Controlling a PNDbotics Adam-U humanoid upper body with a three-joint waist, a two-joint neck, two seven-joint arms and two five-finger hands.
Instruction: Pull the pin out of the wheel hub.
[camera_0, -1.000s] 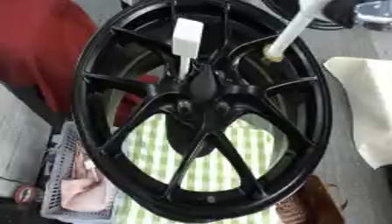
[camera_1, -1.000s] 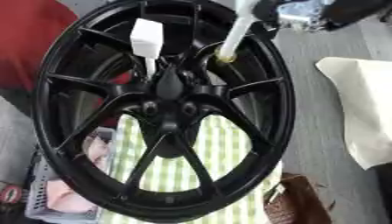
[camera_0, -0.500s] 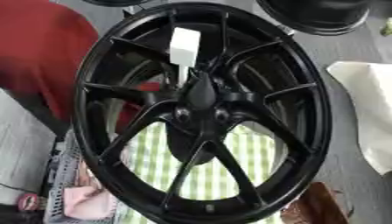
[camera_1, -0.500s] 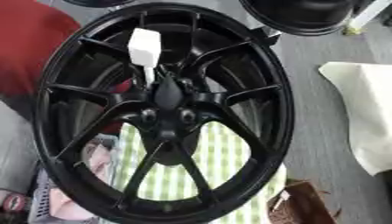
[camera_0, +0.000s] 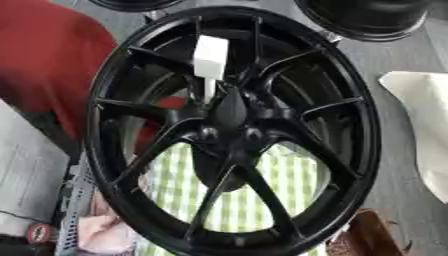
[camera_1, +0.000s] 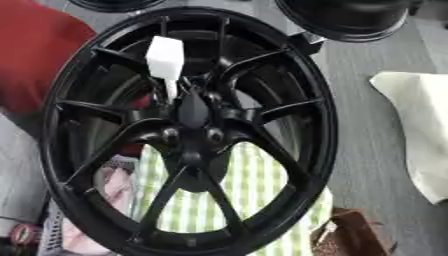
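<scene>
Pin (camera_0: 210, 59) in wheel hub (camera_0: 229, 111) — checked cloth (camera_0: 219, 195) behind, lower down.

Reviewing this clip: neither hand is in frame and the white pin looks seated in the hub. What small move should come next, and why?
Probably bring one hand down toward the white pin. Its blocky head stands clear above the wheel hub, with its thin stem running down into the hub, so it is not out yet. No hand shows in either view, so a reach must come before any grasp.

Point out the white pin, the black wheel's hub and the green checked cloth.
white pin (camera_0: 210, 56), left eye view: on its blocky white head.
wheel hub (camera_0: 229, 111), left eye view: on the centre cap.
green checked cloth (camera_1: 254, 170), right eye view: on a patch seen between spokes.
</scene>
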